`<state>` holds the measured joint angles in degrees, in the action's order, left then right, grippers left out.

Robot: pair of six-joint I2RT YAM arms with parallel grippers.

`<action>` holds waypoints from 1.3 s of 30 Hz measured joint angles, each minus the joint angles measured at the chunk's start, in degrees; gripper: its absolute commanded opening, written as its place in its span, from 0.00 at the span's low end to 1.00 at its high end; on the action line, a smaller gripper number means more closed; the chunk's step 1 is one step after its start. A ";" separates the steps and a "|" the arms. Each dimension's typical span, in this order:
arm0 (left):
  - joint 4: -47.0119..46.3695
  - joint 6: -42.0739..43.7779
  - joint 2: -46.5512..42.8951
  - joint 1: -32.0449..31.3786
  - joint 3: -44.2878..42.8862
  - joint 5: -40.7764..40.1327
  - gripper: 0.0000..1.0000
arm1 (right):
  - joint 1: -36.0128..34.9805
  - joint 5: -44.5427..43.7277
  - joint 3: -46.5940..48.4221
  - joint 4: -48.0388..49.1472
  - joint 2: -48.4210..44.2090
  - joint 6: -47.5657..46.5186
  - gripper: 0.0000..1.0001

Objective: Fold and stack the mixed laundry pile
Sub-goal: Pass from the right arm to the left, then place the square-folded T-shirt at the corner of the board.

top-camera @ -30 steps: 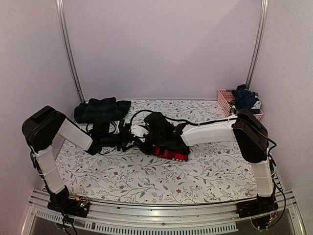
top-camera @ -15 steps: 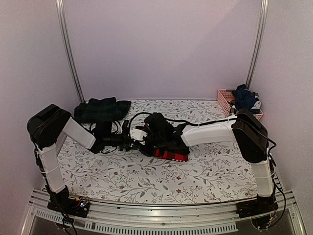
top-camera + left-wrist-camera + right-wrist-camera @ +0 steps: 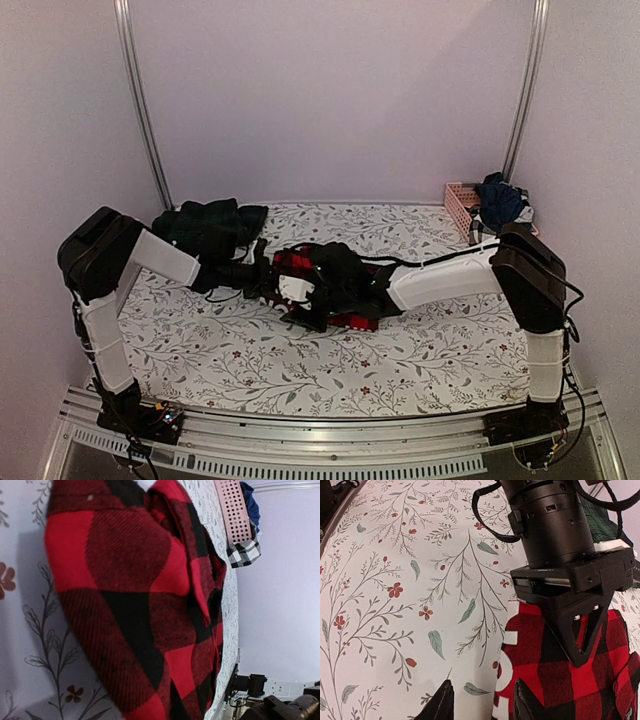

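The red-and-black checked flannel shirt (image 3: 352,319) lies mid-table and fills the left wrist view (image 3: 130,580). My left gripper (image 3: 274,276) reaches in from the left. In the right wrist view its fingers (image 3: 577,655) meet in a point, shut on the shirt's (image 3: 545,677) edge. My right gripper (image 3: 482,702) hovers open just beside it, one fingertip over the table cloth, the other over the shirt. In the top view the right gripper (image 3: 300,308) sits at the shirt's left end. A dark green tartan piece (image 3: 205,225) lies at the back left.
A pink slatted basket (image 3: 460,205) stands at the back right corner with dark blue clothes (image 3: 500,198) and a black-and-white checked cloth (image 3: 245,552) in it. The white leaf-patterned table cloth (image 3: 250,360) covers the table.
My left gripper moved right and shut on the flannel shirt. My right gripper opened, let the shirt go and sank toward the table. Red cloth now shows at the shirt's left end.
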<state>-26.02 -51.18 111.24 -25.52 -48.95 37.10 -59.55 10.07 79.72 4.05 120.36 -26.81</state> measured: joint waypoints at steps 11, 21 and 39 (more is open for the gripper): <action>31.41 20.85 3.93 0.31 -25.62 -19.15 0.00 | 2.14 -0.42 -17.31 7.19 -20.17 8.07 0.46; 49.59 33.97 10.71 1.18 -47.41 -32.61 0.00 | 4.11 -2.32 -27.96 9.44 -26.01 13.88 0.48; 66.79 42.62 13.33 6.69 -68.85 -41.88 0.00 | 4.79 -4.04 -31.76 11.69 -28.20 16.96 0.48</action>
<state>40.77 -8.56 124.57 -18.83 -117.80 -4.78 -54.76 6.02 47.97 15.75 92.16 -9.85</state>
